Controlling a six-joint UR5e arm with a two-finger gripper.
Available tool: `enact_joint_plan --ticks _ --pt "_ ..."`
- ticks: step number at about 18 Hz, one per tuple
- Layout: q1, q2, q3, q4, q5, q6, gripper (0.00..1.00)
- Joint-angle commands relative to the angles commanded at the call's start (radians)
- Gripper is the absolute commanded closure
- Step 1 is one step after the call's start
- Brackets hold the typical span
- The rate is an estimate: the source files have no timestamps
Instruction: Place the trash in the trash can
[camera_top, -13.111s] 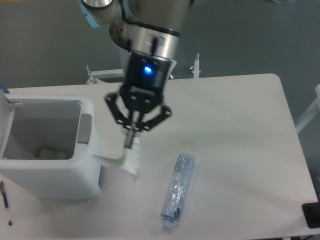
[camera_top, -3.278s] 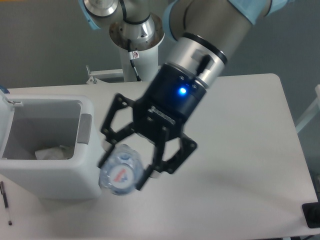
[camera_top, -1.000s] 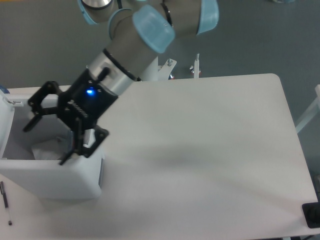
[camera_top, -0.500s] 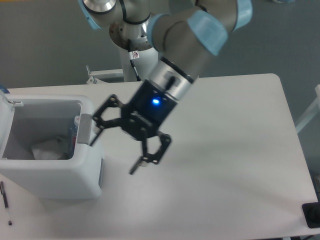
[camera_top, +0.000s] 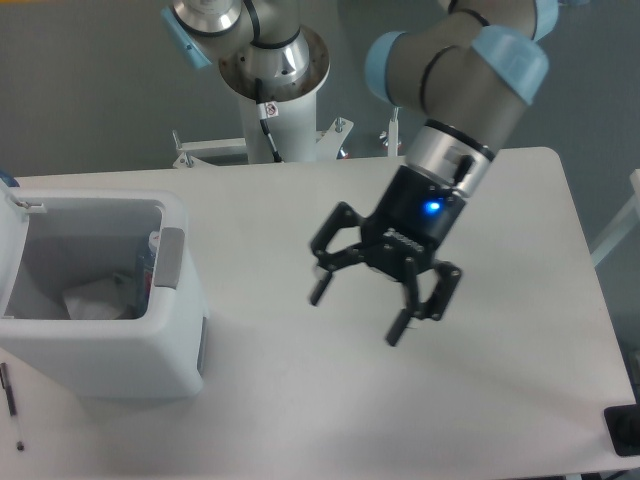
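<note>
Nearest, at the left edge: a pen (camera_top: 9, 392) on the table (camera_top: 520, 250), just beside the bin (camera_top: 110, 345). Inside the bin, both pieces of trash: wrapper (camera_top: 95, 298) on the floor, bottle (camera_top: 147, 268) on end against the right wall, cap up. Farther right, above mid-table and well apart from the bin: gripper (camera_top: 358, 312), fingers spread wide, holding nothing; arm base (camera_top: 273, 60) behind the far edge.

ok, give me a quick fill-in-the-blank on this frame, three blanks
1. The crumpled paper wrapper lies inside the ____.
2. The gripper hangs over the table with its jaws ____.
3. The crushed plastic bottle leans against the bin's ____ inner wall, as the camera sees it.

Missing words: trash can; open; right
</note>
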Motion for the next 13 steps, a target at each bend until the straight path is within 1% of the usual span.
enact_joint_plan --ticks 3,5,7,8,10,12,13 --pt "-0.002 -0.005 -0.006 -0.017 0.181 0.107 0.0" --pt "0.0 -0.006 -0.011 -0.055 0.266 0.216 0.0" --pt "0.005 -0.005 -0.021 -0.104 0.307 0.331 0.0" --pt "0.018 -0.003 -0.021 -0.132 0.321 0.383 0.0" --pt "0.046 -0.003 -0.017 -0.201 0.349 0.501 0.0" --pt "0.06 -0.008 -0.008 -0.261 0.413 0.609 0.0" --pt "0.06 -0.011 -0.002 -0.288 0.456 0.635 0.0"
